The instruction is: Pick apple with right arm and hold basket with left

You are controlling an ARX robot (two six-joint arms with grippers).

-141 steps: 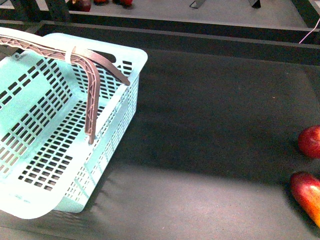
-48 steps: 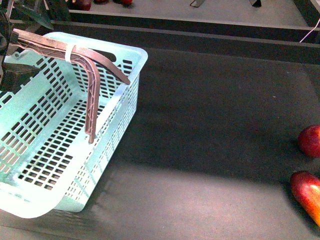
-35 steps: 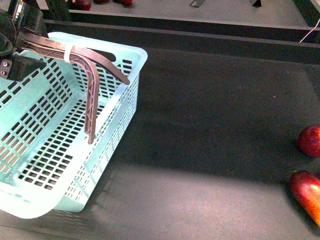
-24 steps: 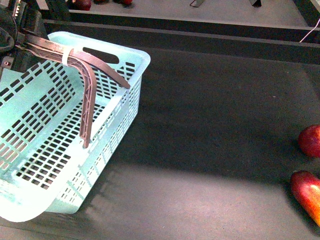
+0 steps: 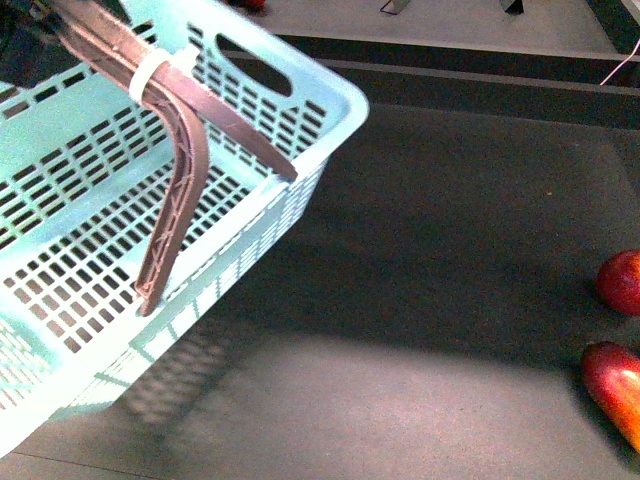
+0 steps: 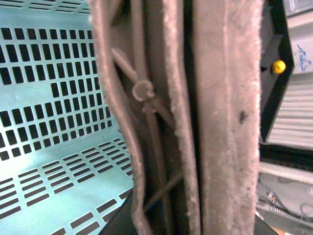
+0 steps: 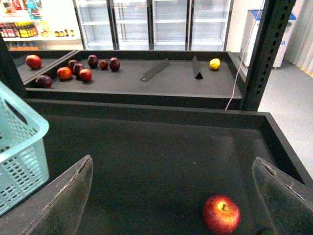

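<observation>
Left gripper: at the far-left corner of the counter, clenched on the brown-grey ribbed swing handle. Jaws not visible in the left wrist view; grip judged from the handle filling that view and from the hang of the basket.
Basket: large pale turquoise plastic basket with slotted walls and floor, over the left side of the black counter. Tilted, with the far-right corner high, apparently hanging from the handle and not resting flat. Nothing on the visible floor.
Zip tie: white zip tie binding the handle bars into one bundle, judged to allow a single grip on both.
Reason for hold: judged to steady the basket and keep its open mouth presented toward the right side of the counter for a later drop-in.
Apple: round red apple with a yellowish patch at the stem dimple, on the counter near the right edge, well apart from the basket, untouched.
Neighbour: elongated red-orange fruit, just beside the apple, toward the front-right corner. Not the target.
Right gripper: released, fingers spread wide, nothing between them, raised above the counter with the apple ahead and below.
Step in hand: basket hold in place; apple pick not yet begun.
Next move, judged: descent over the apple, jaws straddling it.
Risk, judged: contact with the neighbouring fruit; roll of the apple toward the right edge.
</observation>
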